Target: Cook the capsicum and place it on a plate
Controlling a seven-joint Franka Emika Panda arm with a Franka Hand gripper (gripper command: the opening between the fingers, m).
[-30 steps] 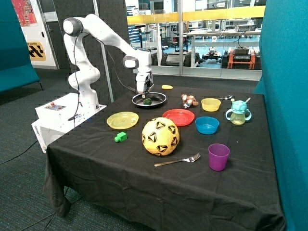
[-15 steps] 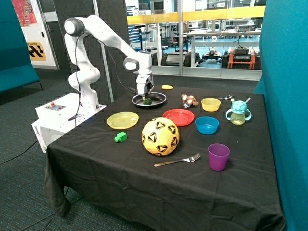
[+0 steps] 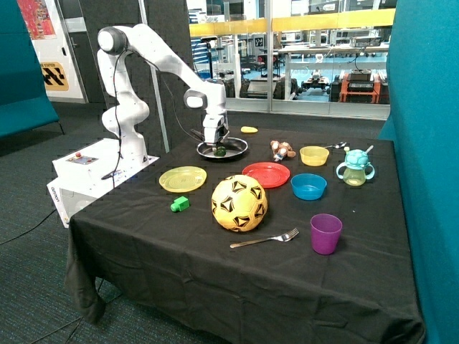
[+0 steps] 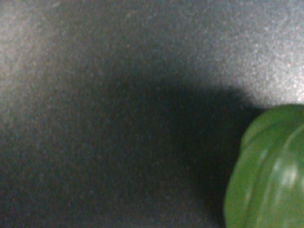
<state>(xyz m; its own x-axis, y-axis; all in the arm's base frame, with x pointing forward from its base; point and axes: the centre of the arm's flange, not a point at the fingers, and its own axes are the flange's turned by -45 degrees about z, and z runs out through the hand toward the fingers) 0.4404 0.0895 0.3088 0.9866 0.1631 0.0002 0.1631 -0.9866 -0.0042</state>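
Up front, closest to the camera on the black table (image 3: 179, 265), sits a purple cup (image 3: 325, 233) with a fork (image 3: 265, 239) lying beside it. Right behind those is a big yellow ball (image 3: 239, 203), and off toward the robot's base there's a small bright green block (image 3: 179, 204).

Next row back: yellow plate (image 3: 182, 178), then the red plate (image 3: 266, 174) with nothing on it, then a blue bowl (image 3: 308, 186). Past the bowl there's a little yellow bowl (image 3: 314, 155), a teal sippy cup (image 3: 355, 168) and some brownish toy (image 3: 282, 150).

Further back is the black frying pan (image 3: 222, 148), and the capsicum (image 3: 220, 151) is lying inside it, so it's in the pan and not on the red plate yet. The gripper (image 3: 216, 141) is down low in the pan, right at the capsicum, basically just above and beside it. From the wrist camera the capsicum (image 4: 268, 171) pokes in at one corner, resting on the dark pan floor (image 4: 118, 95), off to the side of the camera's centre. No fingers show up there, and from the outside they're too small to read, so I can't tell if the jaws are spread or closed.

A small yellow thing (image 3: 249, 130) lies on the table behind the pan.
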